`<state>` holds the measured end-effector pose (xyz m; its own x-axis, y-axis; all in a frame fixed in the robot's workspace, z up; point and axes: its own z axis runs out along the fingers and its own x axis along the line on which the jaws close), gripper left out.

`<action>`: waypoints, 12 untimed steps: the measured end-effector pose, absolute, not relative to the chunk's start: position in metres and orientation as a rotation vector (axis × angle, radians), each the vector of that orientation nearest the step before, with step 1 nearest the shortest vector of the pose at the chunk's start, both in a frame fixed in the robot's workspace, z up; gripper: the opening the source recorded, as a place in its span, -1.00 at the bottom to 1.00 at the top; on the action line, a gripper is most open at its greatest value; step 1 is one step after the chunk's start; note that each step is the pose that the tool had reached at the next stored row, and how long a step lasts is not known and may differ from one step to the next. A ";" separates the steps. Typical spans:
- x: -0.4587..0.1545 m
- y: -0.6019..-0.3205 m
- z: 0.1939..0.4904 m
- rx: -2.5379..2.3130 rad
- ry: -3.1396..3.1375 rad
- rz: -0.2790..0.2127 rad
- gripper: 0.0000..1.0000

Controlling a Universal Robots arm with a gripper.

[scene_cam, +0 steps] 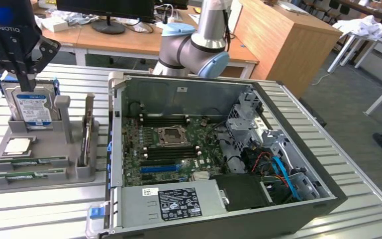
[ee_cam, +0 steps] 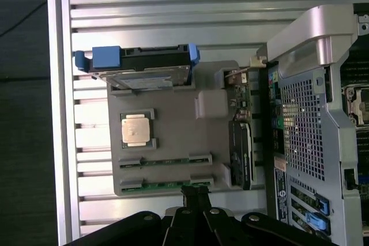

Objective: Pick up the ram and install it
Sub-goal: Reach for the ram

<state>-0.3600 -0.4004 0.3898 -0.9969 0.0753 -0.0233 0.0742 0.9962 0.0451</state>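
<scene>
Two matching green ram sticks stand on edge in a grey holder: one next to the CPU, the other at the holder's outer edge. I cannot tell which one the task means. My black gripper hangs high over the holder, shut with nothing in it. In the exterior view its tip is in front of the upright hard drive. The open PC case shows the motherboard, with dark memory slots beside the CPU socket.
The holder also carries a loose CPU and an upright card. A blue slot strip lies on the motherboard. The case's power supply, drive cage and cables crowd its near and right sides in the exterior view. Everything rests on a slatted metal table.
</scene>
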 end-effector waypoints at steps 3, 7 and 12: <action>-0.360 -0.402 0.390 0.117 3.114 0.069 -0.80; -0.360 -0.405 0.390 0.117 3.114 0.069 -0.80; -0.360 -0.409 0.390 0.117 3.114 0.069 -0.80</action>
